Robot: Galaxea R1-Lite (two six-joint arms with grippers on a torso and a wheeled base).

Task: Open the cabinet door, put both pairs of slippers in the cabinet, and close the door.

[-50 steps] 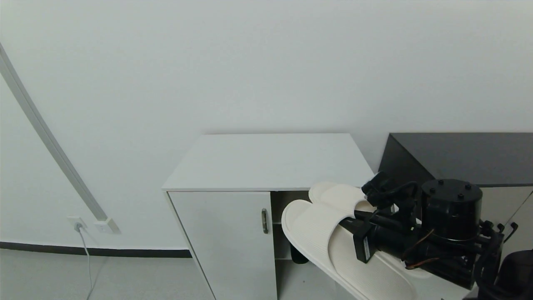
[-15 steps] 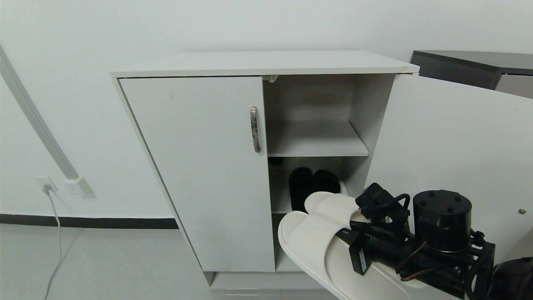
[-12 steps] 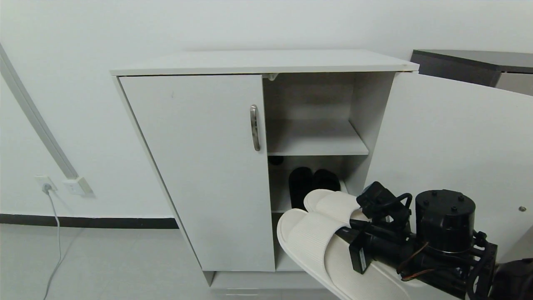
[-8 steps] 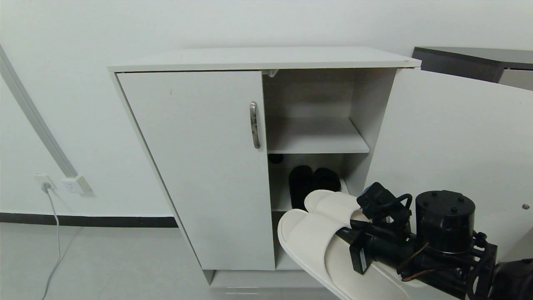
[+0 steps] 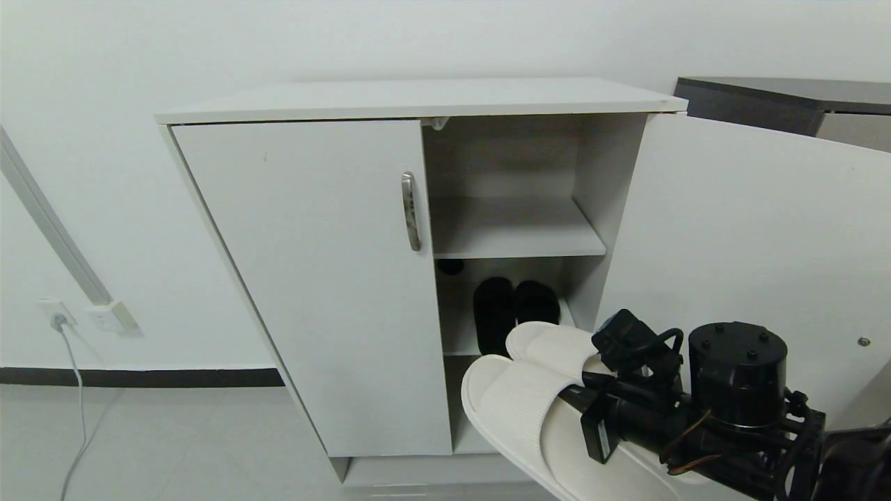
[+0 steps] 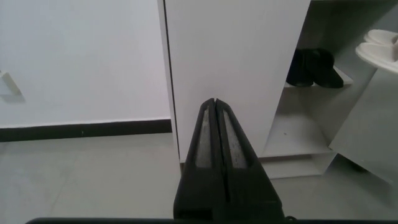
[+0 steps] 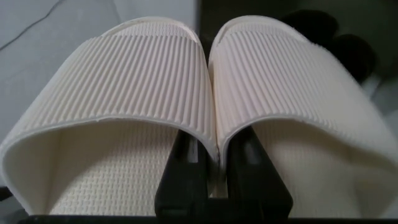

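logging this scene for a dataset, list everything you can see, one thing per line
cabinet: one, white, against the wall
left door: one, white, closed
handle: one, metal, upright on the left door's inner edge
right door: one, white, swung open
upper shelf: one, white, bare, inside the open half
black slippers: one pair, black, side by side on the shelf below
white slippers: one pair, white, held in front of the open half
wall socket: one, white, low on the wall, left
cable: one, grey, hanging from the socket
dark unit: one, dark grey, right of the cabinet
left gripper: black, shut, empty
right gripper: black, shut on the white slippers
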